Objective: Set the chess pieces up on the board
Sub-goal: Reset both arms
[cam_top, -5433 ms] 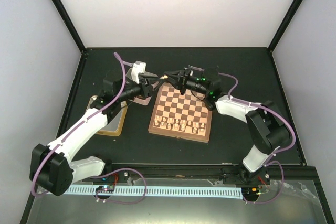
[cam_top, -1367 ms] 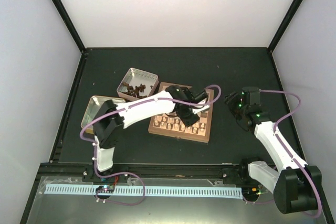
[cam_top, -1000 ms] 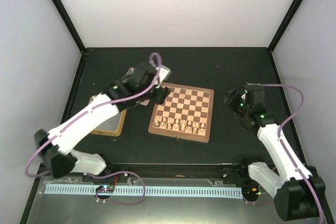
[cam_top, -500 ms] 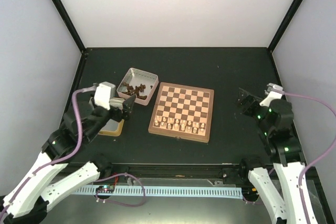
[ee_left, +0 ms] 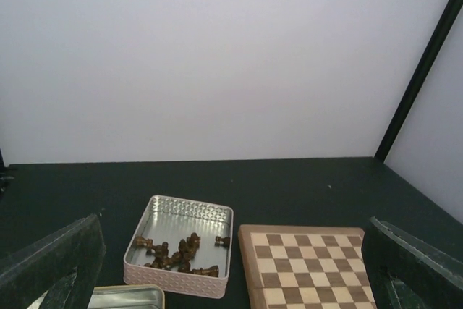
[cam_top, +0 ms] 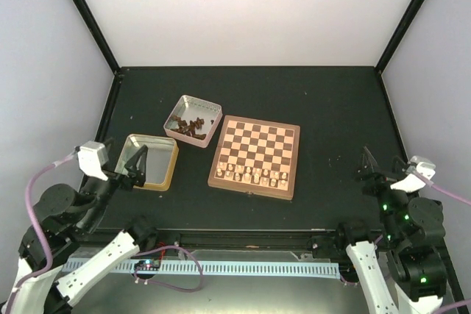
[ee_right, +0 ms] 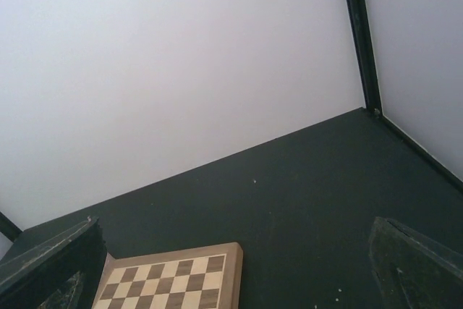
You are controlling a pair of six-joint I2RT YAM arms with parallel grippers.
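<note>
The board (cam_top: 255, 151) lies mid-table, and pale chess pieces (cam_top: 250, 175) fill its two near rows. Dark chess pieces (cam_top: 188, 126) lie heaped in a silver tin (cam_top: 210, 108) to the board's left. The same tin (ee_left: 160, 210) and dark pieces (ee_left: 173, 252) show in the left wrist view, beside the board (ee_left: 311, 271). My left gripper (cam_top: 136, 162) hovers open and empty over the near left. My right gripper (cam_top: 383, 167) stands open and empty at the near right, well off the board. The right wrist view catches one board (ee_right: 176, 281) corner.
A gold-sided tin (cam_top: 168, 170) sits empty on the near left, under the left gripper; its rim (ee_left: 123, 292) shows in the left wrist view. Black frame posts and white walls close in the dark table (cam_top: 324, 101).
Both arms have pulled back from the board toward the near edge and lifted. The left gripper has opened wide; the board and tins have not moved.
</note>
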